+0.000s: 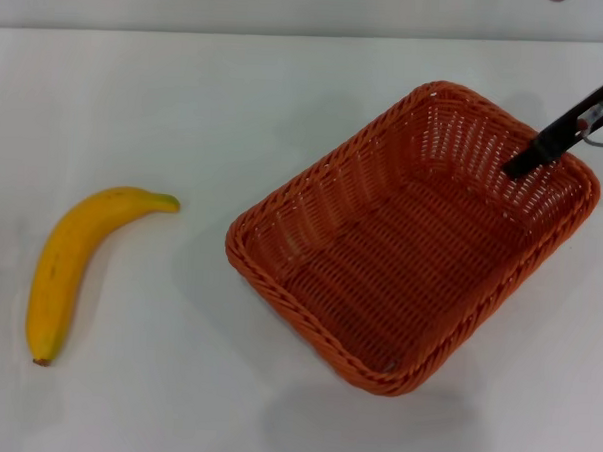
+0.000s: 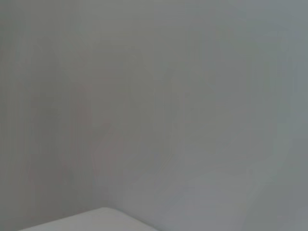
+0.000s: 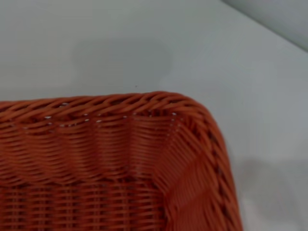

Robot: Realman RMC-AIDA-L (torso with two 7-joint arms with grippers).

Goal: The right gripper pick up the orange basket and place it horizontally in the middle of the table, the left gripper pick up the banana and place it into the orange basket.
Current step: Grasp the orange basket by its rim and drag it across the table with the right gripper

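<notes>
The orange basket (image 1: 411,241) sits diagonally right of the table's (image 1: 174,401) middle, and a soft shadow spreads on the white top in front of it. My right gripper (image 1: 533,158) comes in from the upper right, one slim black finger (image 1: 556,135) inside the basket's far right wall, not yet shut on that rim. The right wrist view shows a corner of the basket (image 3: 120,159) from close up, with no fingers visible. The yellow banana (image 1: 75,261) lies on the table at the left, its brown blossom end toward the front. My left gripper is out of view.
The table's far edge meets a pale wall (image 1: 291,5) behind. The left wrist view shows only that grey wall (image 2: 154,96) and a table corner (image 2: 96,221). Bare white tabletop lies between banana and basket.
</notes>
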